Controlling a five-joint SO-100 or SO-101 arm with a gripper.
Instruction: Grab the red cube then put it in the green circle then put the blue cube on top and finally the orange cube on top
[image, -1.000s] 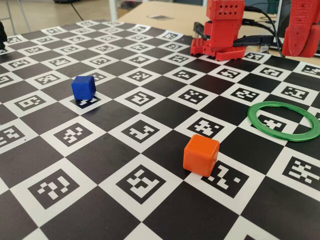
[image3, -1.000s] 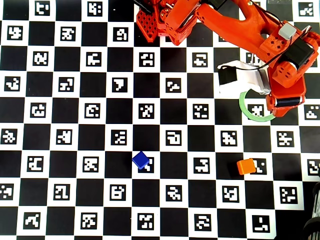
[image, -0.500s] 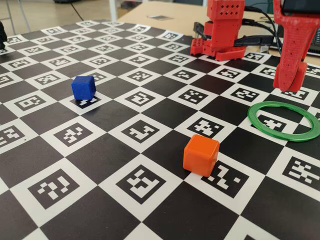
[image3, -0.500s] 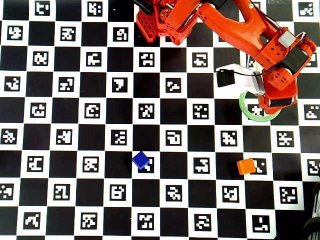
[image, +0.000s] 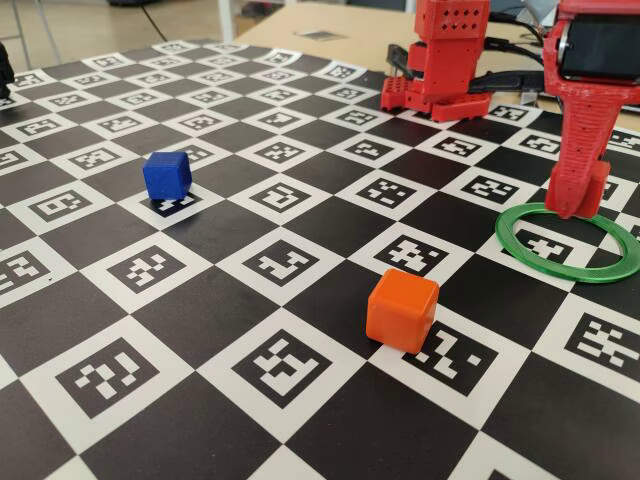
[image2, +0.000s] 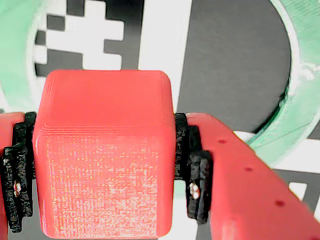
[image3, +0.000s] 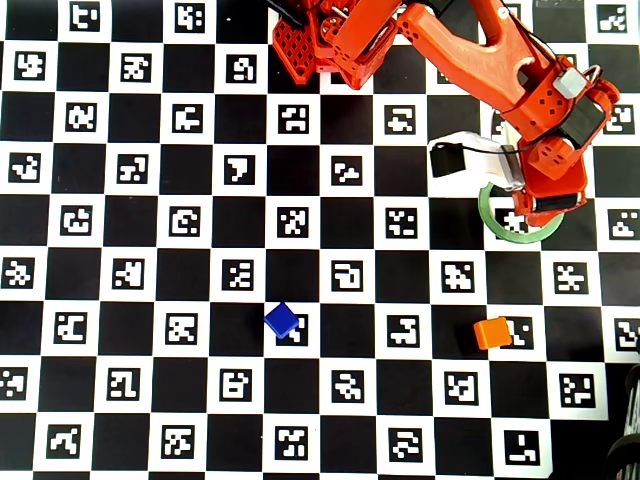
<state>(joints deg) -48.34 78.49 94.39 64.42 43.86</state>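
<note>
Item: red cube (image2: 105, 150), pinched between the fingers (image2: 197, 182) at the wrist view's lower left, hanging over the green circle (image2: 300, 107) for placement as stack base; blue cube (image: 167, 174) and orange cube (image: 401, 309) wait apart on the desk (image: 200, 300).

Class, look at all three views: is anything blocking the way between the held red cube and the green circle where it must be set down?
Nothing visible. The gripper holds the red cube over the green circle, whose inside shows only bare board. The blue cube and orange cube sit well away.
</note>
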